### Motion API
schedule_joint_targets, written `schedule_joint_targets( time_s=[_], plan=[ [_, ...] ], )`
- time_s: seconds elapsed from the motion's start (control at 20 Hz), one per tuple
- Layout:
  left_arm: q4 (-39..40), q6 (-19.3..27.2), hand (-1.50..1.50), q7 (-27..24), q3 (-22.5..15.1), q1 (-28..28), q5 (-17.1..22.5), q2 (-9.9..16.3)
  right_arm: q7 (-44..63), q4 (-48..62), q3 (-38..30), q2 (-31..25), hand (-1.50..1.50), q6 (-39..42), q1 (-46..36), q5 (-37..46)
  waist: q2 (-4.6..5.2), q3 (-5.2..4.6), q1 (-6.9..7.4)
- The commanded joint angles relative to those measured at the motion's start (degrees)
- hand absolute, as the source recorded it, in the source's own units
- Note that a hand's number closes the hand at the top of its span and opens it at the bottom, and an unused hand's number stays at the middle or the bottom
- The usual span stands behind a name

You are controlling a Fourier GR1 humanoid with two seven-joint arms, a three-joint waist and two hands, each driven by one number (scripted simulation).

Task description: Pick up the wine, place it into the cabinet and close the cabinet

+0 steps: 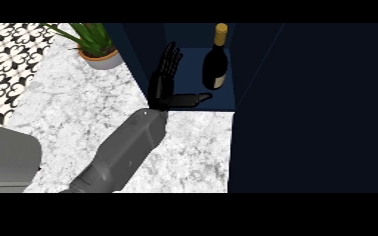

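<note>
Wine point(215, 60) is seen standing upright inside the open cabinet point(193, 67), on its dark blue floor, close to the wall on the 3 o'clock side. It's a dark bottle with a gold-capped neck pointing toward 12 o'clock and a pale label low on the body.

Only one hand point(165, 80) is shown, reached in over the counter point(81, 110) from the lower edge on a grey forearm point(122, 152), so whether it's the left or right one can't really be told from this view alone. Fingers point(171, 60) are held straight and spread a bit, pointed up toward 12 o'clock, while the thumb point(190, 99) is stuck out flat toward 3 o'clock. So the hand is wide open and nothing is held in it.

Relative to those fingers, the bottle is found at about 3 o'clock, just beside them but with a strip of cabinet floor visible in between. The thumb tip is placed right under the bottle's base, at its 6 o'clock; actual contact there can't be made out.

A potted plant point(94, 42) is parked on the marble counter at about 9 o'clock from the hand, well apart from the bottle. A big dark blue panel, probably the cabinet door point(303, 110), is spread across everything at 3 o'clock.
</note>
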Motion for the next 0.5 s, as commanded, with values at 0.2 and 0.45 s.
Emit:
schedule_joint_targets(
  time_s=[0.2, 0.45],
  plan=[
    [-28.8, 5.7, -1.5, 8.8, -7.7, 14.1, -4.9, 8.6, 4.5, -1.9, 0.7, -1.2, -1.5, -0.5, -1.7, 0.0, -0.7, 0.39, 1.41],
    [-50.2, 11.8, -1.5, 14.1, -10.8, 24.6, -7.2, 15.8, 3.0, 0.3, -1.6, -1.1, -1.5, -1.1, -4.0, -1.6, -0.35, 0.38, 0.91]
  ],
)
